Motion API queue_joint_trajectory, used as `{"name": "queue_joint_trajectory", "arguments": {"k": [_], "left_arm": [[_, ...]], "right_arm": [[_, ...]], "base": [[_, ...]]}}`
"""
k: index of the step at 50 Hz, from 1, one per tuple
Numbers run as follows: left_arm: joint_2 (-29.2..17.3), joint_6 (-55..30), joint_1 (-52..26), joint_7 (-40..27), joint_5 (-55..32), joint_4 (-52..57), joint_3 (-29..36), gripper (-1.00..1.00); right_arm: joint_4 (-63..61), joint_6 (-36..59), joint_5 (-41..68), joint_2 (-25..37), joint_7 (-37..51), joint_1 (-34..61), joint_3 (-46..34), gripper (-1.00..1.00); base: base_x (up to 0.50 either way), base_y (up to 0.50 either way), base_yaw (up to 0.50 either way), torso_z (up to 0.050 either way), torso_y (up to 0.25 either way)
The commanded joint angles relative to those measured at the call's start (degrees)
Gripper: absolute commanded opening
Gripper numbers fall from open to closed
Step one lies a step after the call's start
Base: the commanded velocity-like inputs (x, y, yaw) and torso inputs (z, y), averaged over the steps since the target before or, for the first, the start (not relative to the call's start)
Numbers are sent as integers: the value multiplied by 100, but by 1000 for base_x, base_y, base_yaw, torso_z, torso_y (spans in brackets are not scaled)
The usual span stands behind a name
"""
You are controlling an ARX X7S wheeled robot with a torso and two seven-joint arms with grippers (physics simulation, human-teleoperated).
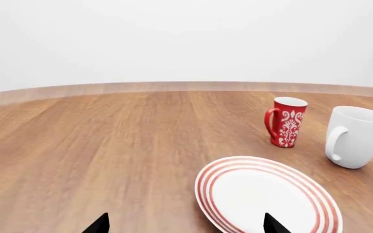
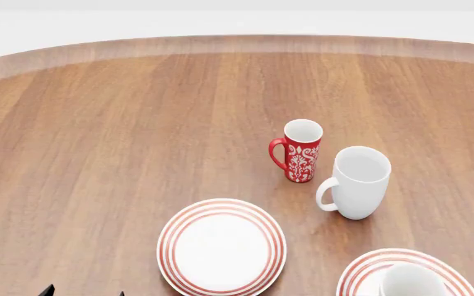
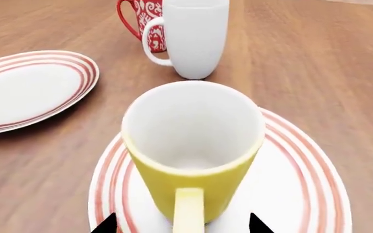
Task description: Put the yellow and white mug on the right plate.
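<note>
The yellow and white mug [image 3: 193, 160] stands upright on the right plate [image 3: 303, 194], a white plate with thin red rings, with its handle pointing toward my right gripper. In the head view the mug [image 2: 410, 280] and plate [image 2: 360, 271] sit at the bottom right edge, partly cut off. My right gripper [image 3: 181, 225] is open, its two black fingertips wide apart on either side of the handle and not touching it. My left gripper [image 1: 186, 225] is open and empty, low over the table to the left of the left plate [image 1: 264, 194].
The left plate [image 2: 220, 246] lies at front centre. A slim red patterned mug [image 2: 301, 151] and a taller all-white mug [image 2: 359, 182] stand just beyond the plates. The wooden table's far edge [image 2: 237, 43] curves across the back.
</note>
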Motion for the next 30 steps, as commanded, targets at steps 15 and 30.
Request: {"name": "queue_joint_trajectory", "arguments": {"k": [15,30], "left_arm": [[-33,5,-11,-40,-29,23,34,100],[-76,3,2,-73,-65,110,31,100]], "right_arm": [[-2846,-167,698,725,751,-1703,827,100],[-4949,-1859,1168,714,1067,-4316,2613,100]], "base": [[0,0,0,0,0],[0,0,0,0,0]]}}
